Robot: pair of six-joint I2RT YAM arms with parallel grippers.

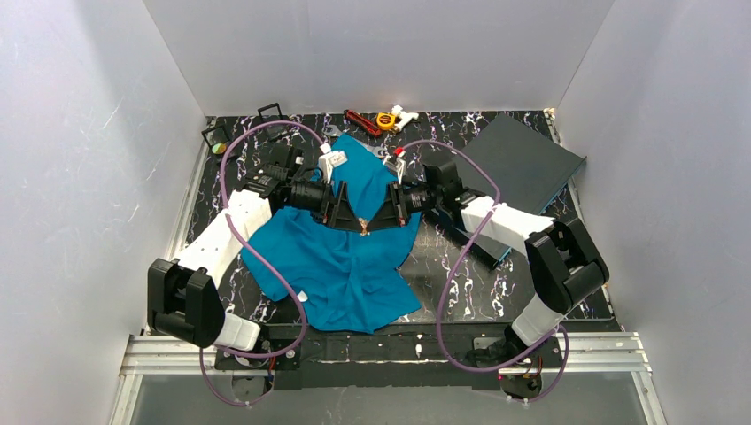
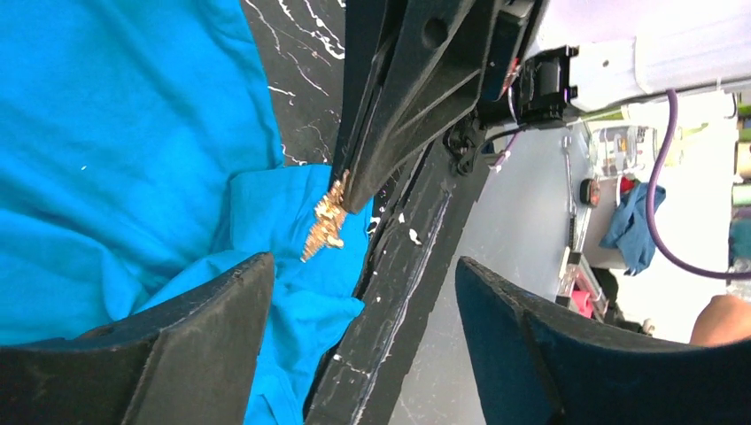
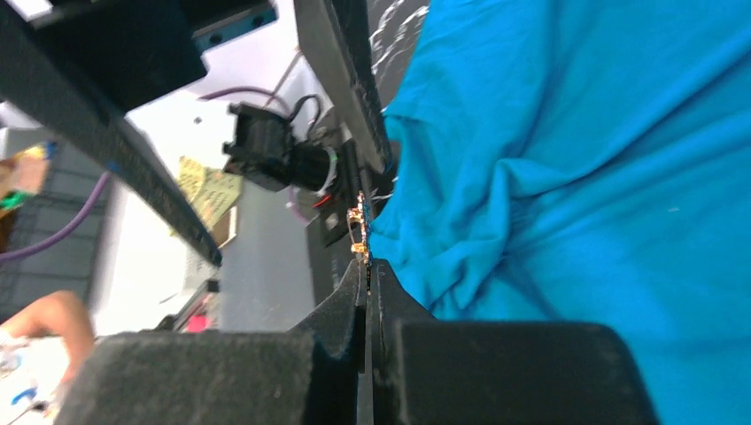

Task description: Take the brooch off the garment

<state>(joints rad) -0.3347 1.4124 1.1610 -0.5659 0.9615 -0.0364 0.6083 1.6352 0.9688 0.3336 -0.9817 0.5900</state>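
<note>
Near me, the big teal-blue cloth T-shirt [image 1: 336, 266] lies crumpled on the black marbled table [image 1: 496, 292]. Its bottom hem is close to the table's near edge, and I see bare table on both sides of it. Over the shirt's middle my two grippers meet tip to tip. The left gripper [image 2: 363, 266] has its fingers wide apart and holds nothing. The right gripper [image 3: 367, 266] has its fingers pressed together, pinching one end of the small spiky gold metal brooch [image 2: 326, 221]. The brooch is held in the air above the shirt. Farther back on the right, the flat dark grey board [image 1: 522, 159] lies near the wall.
</note>
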